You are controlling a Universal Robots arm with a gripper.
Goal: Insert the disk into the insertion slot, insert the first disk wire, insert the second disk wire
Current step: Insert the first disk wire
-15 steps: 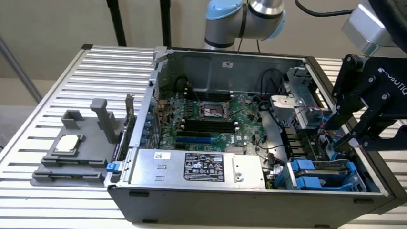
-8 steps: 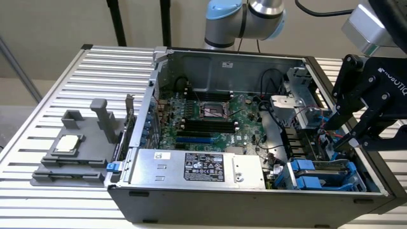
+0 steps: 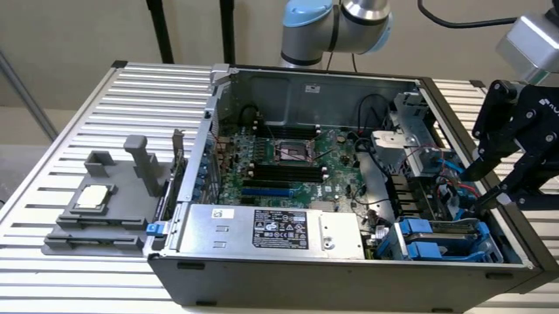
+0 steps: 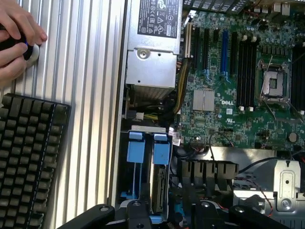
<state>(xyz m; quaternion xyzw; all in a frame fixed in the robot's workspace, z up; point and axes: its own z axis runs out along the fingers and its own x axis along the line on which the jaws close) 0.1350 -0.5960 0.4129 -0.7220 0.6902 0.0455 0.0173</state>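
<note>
While the black gripper (image 3: 478, 191) hangs with its fingers spread and empty above the open grey computer case (image 3: 349, 275), we see the grey metal insertion slot with blue plastic rails (image 3: 446, 241) close beneath it.

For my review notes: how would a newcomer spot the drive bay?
Start at the open computer case. In its near corner at the exterior view's right sits the drive bay, beside the black-labelled silver box. Large bright blue plastic tabs mark it.

Beige wall (image 3: 70, 33), ribbed metal tabletop (image 3: 114, 111)
</note>
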